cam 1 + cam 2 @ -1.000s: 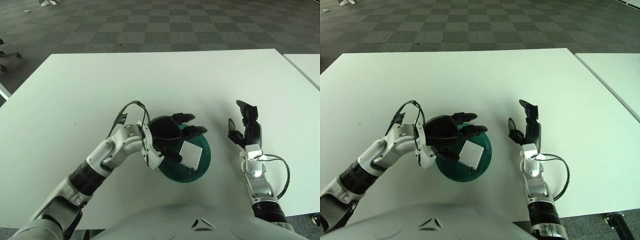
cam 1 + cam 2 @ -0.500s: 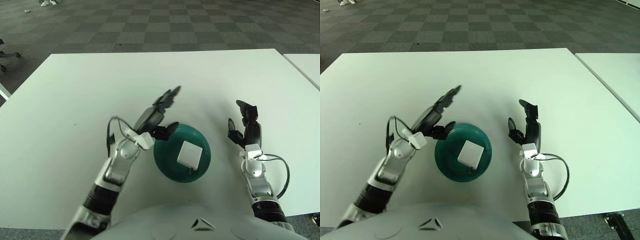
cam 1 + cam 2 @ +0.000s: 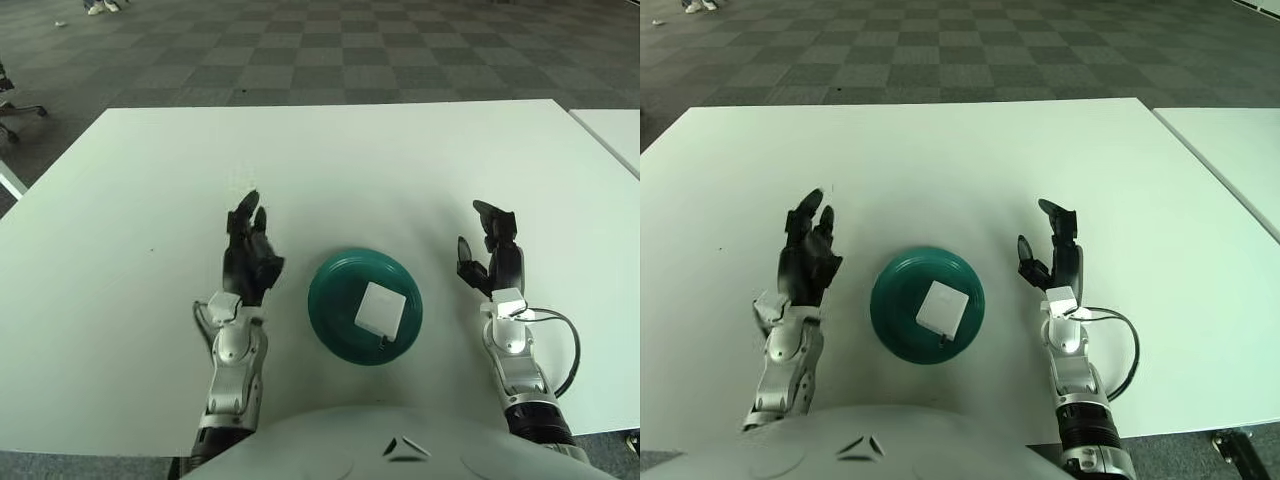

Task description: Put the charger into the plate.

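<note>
A white square charger [image 3: 380, 309] lies inside the dark green plate [image 3: 335, 290] near the table's front edge; both also show in the right eye view, the charger [image 3: 941, 306] on the plate [image 3: 895, 290]. My left hand [image 3: 248, 253] stands upright just left of the plate, fingers spread and empty, apart from it. My right hand [image 3: 488, 252] stands upright to the right of the plate, fingers open and empty.
The white table [image 3: 330, 160] stretches far behind the plate. A second white table's corner [image 3: 612, 135] shows at the far right. A black cable [image 3: 562, 340] loops beside my right forearm.
My left hand has left the charger in the plate, drawn back to the left and now stands upright beside it. The right hand has not moved.
</note>
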